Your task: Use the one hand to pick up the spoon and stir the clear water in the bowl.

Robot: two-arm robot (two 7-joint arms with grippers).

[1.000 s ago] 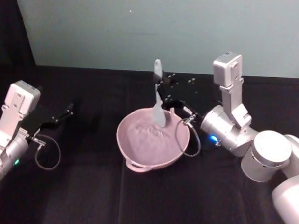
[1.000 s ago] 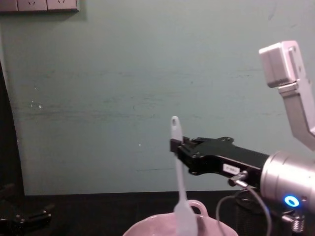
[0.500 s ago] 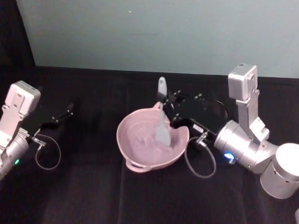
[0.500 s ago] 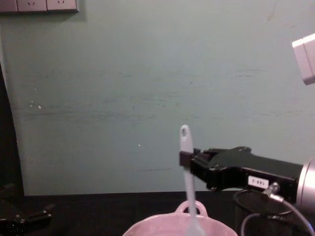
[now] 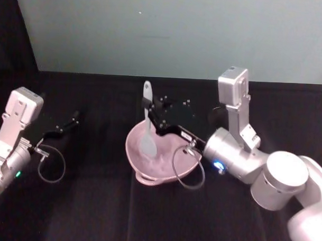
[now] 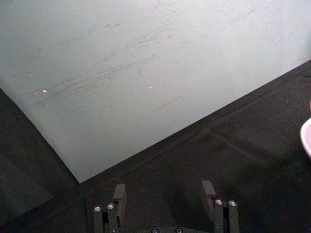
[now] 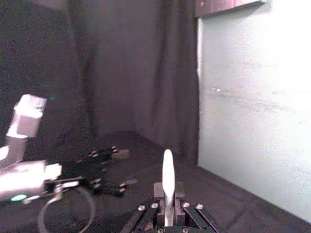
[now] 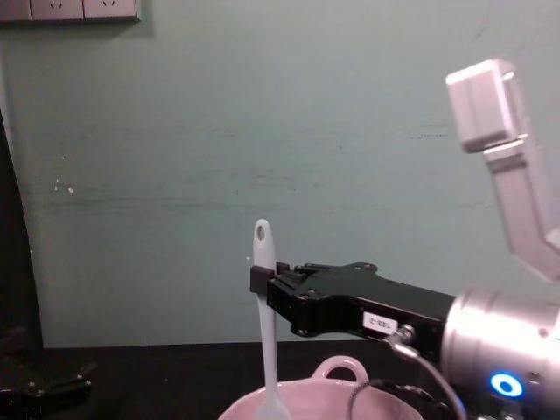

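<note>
Two claws: right claw [image 5: 150, 108] reaches level over bowl [image 5: 131, 147], clenching upright spoon [image 5: 148, 143], blade inside; left claw [image 6: 163, 194] parked, released.

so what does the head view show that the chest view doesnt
Head view: looks down into the bowl, so you see the spoon's blade down inside it, plus the black cloth around it and the left arm's cable loop. Chest view: the wall sockets at top left, and a side-on look at the handle standing up above the rim. Both: the right tool shut on the upright spoon over the pink bowl, and the left tool parked at the left.
</note>
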